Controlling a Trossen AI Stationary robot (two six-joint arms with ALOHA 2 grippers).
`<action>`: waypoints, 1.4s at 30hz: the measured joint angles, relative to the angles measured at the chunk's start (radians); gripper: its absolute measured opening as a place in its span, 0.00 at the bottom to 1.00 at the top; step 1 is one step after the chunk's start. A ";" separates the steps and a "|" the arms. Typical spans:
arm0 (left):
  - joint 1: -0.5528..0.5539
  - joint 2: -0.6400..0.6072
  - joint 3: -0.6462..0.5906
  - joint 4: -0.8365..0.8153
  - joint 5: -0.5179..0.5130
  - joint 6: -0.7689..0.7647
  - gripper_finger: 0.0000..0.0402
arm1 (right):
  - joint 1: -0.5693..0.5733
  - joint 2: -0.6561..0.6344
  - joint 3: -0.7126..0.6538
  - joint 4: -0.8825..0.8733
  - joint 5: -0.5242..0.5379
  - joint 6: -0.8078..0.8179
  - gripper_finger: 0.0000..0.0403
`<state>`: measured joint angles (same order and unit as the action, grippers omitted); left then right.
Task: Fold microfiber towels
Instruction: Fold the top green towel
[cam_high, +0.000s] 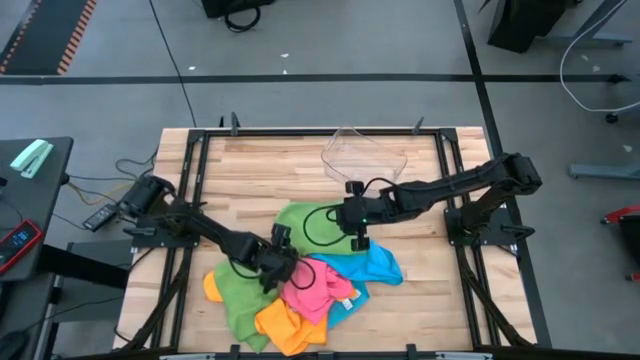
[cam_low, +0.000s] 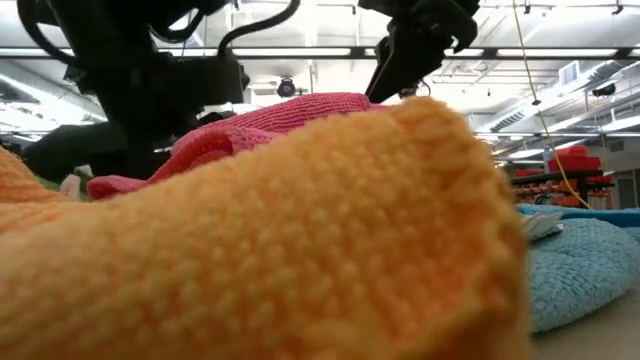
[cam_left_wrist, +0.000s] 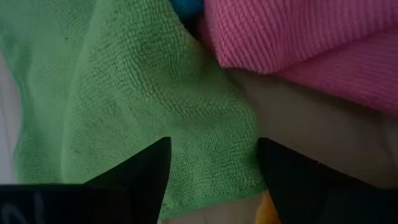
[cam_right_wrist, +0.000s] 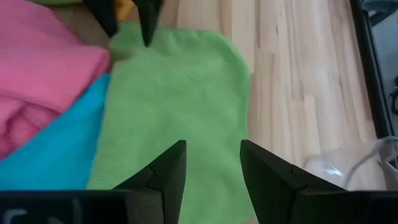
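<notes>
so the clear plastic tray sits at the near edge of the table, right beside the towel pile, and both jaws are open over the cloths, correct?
Not quite. The high view shows the clear plastic tray at the far edge of the table, apart from the towel pile. The rest holds: the left gripper and right gripper both have open jaws over green cloth.

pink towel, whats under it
The pink towel lies over a blue towel, an orange towel and a green towel. How far they run beneath it is hidden.
</notes>
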<state>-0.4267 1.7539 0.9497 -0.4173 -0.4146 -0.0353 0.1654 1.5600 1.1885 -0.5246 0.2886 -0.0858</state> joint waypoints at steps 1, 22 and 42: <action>-0.001 0.006 0.000 -0.004 0.000 0.001 0.61 | 0.005 0.000 0.000 0.002 0.000 0.003 0.40; -0.066 0.000 0.060 -0.087 0.005 -0.037 0.50 | 0.021 0.000 -0.001 0.023 0.000 0.007 0.40; -0.065 0.077 0.061 -0.092 0.006 -0.068 0.46 | 0.028 0.000 -0.001 0.034 -0.032 0.025 0.40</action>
<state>-0.4915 1.8313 1.0107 -0.5090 -0.4089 -0.1032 0.1939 1.5604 1.1873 -0.4904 0.2563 -0.0611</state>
